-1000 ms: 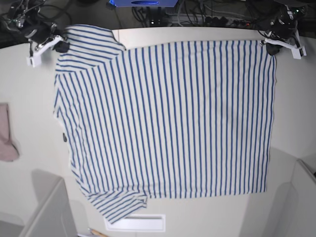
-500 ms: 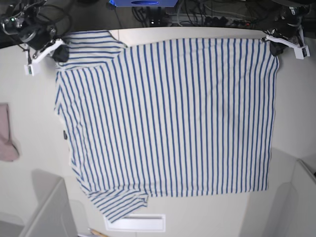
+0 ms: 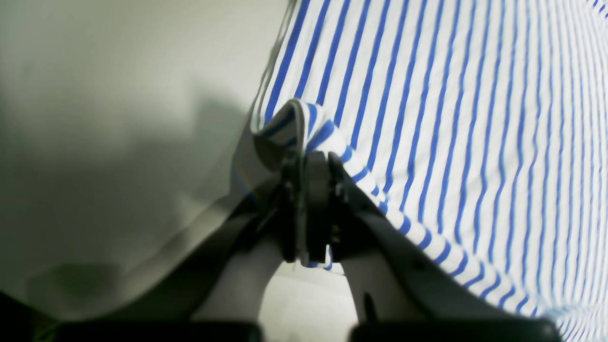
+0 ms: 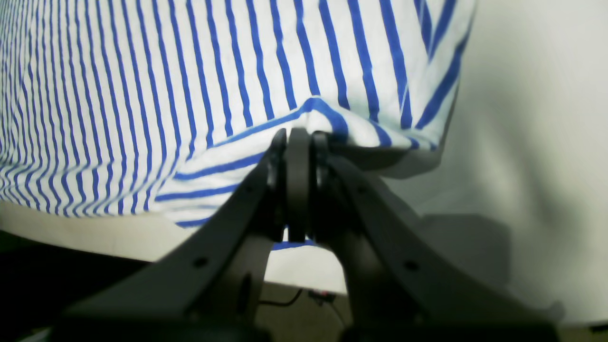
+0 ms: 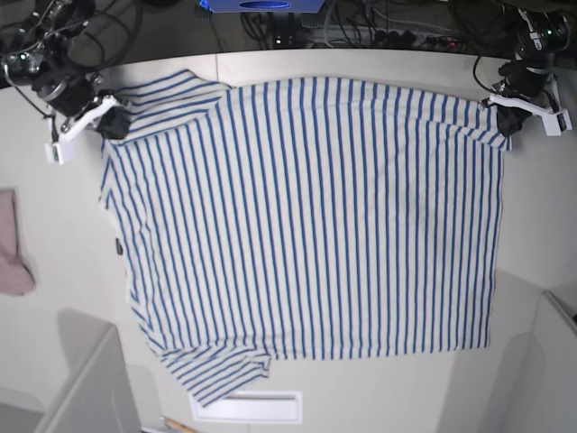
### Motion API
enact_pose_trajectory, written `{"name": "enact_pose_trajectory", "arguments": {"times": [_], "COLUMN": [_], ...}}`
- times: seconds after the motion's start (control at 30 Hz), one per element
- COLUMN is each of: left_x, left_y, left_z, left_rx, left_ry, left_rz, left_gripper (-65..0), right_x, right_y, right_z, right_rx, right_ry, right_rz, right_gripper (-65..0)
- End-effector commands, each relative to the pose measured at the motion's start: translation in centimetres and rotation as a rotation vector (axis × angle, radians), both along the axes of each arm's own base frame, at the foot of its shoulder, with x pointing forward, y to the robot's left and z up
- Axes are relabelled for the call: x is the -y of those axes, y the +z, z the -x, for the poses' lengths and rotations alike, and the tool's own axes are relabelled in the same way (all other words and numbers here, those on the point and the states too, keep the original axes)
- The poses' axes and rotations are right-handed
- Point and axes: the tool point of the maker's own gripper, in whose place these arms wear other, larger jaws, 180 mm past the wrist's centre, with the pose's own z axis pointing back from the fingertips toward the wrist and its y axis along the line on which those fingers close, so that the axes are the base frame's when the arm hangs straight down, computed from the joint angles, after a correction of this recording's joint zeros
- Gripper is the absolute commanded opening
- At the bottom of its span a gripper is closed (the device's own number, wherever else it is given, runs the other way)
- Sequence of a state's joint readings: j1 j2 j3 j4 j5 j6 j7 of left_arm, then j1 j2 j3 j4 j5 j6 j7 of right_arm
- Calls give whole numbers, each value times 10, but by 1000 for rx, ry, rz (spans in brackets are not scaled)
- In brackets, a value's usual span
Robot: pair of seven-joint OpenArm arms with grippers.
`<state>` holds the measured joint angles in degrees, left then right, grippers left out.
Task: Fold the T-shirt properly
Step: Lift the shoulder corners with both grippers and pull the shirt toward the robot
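here the striped t-shirt [image 5: 306, 216] lies spread over the pale tabletop [image 5: 54, 207], its far edge pulled up at both corners. the left gripper [image 3: 306, 164] has its jaws clenched on a bunched fold of the shirt's hem corner, and the right gripper [image 4: 297, 135] has its jaws clamped on the cloth near the sleeve. a small dark tag [image 5: 117, 246] sits by the collar side, and a pink cloth [image 5: 11, 248] lies well apart at the tabletop's edge.

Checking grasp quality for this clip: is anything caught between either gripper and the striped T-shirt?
Nothing visible. The left gripper is shut directly on a bunched corner of the T-shirt, and the right gripper is shut directly on the cloth at the opposite far corner. The pink cloth lies apart from both.
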<state>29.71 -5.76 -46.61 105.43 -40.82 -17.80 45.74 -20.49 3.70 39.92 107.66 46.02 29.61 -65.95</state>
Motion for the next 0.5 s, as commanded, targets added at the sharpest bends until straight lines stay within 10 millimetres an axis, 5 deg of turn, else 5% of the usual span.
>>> {"name": "enact_pose_trajectory", "arguments": {"times": [0.0,0.47], "left_x": [-5,-3], "left_y": [11,19], "left_z": [-6,-20], "left_rx": [40,94], "left_ry": [8,24], "left_rz": [-17,-6], "left_gripper": [-650,-650], "right_x": [3,-7], "right_y": [14,34], "right_z": [-12,-34], "right_rx": [63,168], "right_ry": [4,32], "right_rz": [11,-49], "right_gripper": [-650,-650]}}
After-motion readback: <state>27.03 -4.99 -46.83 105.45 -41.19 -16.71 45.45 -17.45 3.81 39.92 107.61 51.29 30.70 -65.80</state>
